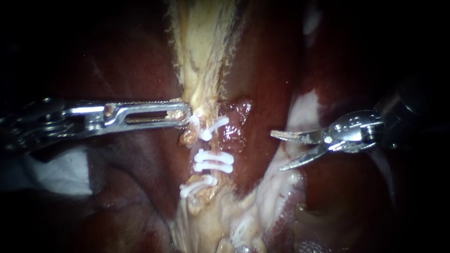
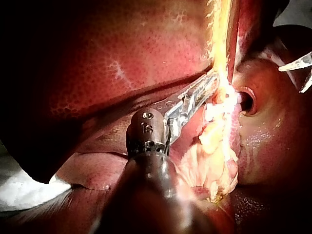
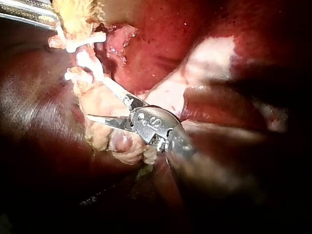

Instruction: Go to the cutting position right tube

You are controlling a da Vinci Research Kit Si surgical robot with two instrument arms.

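We see a pale yellow, ragged-edged tube (image 1: 207,143) lying over dark red liver (image 1: 140,61) and crossed by several white plastic clips (image 1: 213,161), our left instrument (image 1: 185,114) clamped on it just above the top clip, our right instrument (image 1: 276,151) level with the clips but apart, curved blades parted, holding nothing.

The clipped tube (image 1: 207,144) is being taken as landmark, with clips (image 1: 213,157) being carried across it, one above another. To its left, the left instrument (image 1: 186,114) is being held, jaws clamped on the tube just above the top clip. To its right, apart, the right instrument (image 1: 276,151) is being held, jaws parted toward it. Behind it the liver (image 1: 131,61) is being shown; gauze (image 1: 56,173) is being left well to its lower left.
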